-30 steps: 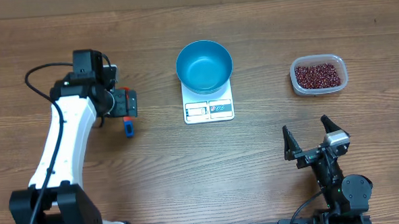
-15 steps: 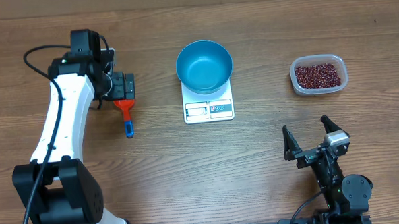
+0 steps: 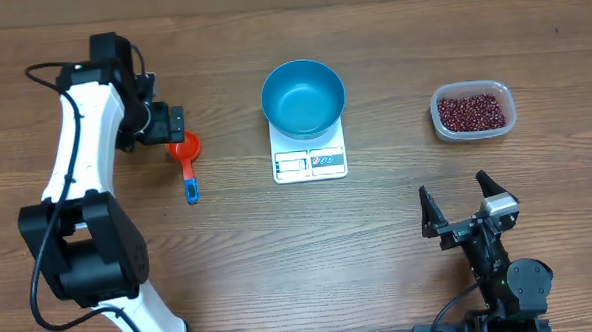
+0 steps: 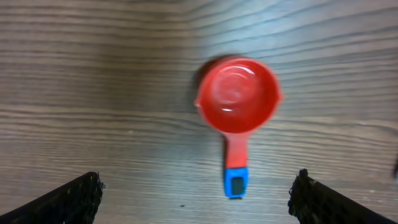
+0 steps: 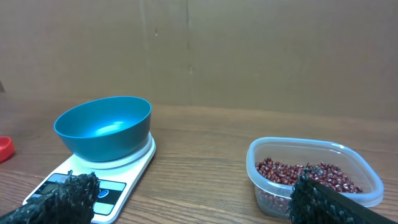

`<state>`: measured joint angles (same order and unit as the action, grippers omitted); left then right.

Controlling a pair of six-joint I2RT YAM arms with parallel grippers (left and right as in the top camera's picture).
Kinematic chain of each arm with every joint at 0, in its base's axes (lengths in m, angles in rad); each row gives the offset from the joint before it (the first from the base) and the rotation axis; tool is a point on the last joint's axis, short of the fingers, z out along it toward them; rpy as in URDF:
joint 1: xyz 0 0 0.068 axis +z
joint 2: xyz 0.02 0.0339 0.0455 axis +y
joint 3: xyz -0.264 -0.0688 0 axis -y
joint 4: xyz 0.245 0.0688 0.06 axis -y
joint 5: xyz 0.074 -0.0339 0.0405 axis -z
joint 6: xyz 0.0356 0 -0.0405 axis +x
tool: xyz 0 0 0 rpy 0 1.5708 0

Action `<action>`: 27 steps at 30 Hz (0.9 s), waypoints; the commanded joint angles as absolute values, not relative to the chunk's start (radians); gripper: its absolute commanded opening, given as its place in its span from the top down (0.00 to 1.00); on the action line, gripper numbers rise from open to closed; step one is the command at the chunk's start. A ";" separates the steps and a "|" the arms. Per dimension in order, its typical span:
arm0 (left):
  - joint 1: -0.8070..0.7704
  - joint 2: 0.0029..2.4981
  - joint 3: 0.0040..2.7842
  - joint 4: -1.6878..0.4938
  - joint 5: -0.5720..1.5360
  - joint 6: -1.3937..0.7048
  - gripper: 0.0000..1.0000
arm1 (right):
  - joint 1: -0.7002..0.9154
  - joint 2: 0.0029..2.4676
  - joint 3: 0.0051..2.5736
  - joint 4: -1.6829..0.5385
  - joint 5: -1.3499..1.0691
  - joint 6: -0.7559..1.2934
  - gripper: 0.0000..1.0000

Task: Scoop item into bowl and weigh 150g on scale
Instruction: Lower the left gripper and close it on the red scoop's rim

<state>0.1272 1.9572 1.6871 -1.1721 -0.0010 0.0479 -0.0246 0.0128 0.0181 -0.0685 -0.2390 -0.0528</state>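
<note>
The blue bowl (image 3: 303, 98) (image 5: 102, 127) stands on the white scale (image 3: 310, 162) (image 5: 124, 171) at the table's middle back. The item, dark red beans (image 3: 471, 109) (image 5: 305, 174), fills a clear plastic tub at the right. A red scoop (image 3: 185, 151) (image 4: 237, 94) with a blue handle tip lies left of the scale, empty. My left gripper (image 3: 171, 124) (image 4: 196, 199) hovers open above it, the handle tip lying well below the widely spread fingers (image 4: 74, 199) without touching them. My right gripper (image 3: 453, 185) (image 5: 194, 193) is open near the front right, facing the scale and tub, holding nothing.
The clear tub (image 3: 440, 120) (image 5: 267, 155) has a rounded rim and low walls. A cardboard wall runs along the table's back. The white left arm reaches along the left side of the table. Bare wood lies between the scale and the tub.
My left arm has drawn back toward the far left, uncovering the red scoop's cup that it hid before. The scoop, bowl, scale and right arm have not moved.
</note>
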 commanded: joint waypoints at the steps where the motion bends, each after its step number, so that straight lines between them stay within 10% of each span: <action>1: 0.132 1.975 1.731 -1.181 -0.010 0.072 0.00 | -0.019 0.003 0.008 -0.062 -0.237 -0.054 0.00; 27: 0.131 2.115 1.731 -1.099 -0.007 0.071 0.00 | -0.019 0.003 0.008 -0.062 -0.237 -0.054 0.00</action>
<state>0.1318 2.0853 1.7077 -1.1080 -0.0044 0.0559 -0.0246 0.0128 0.0181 -0.0681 -0.2390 -0.0525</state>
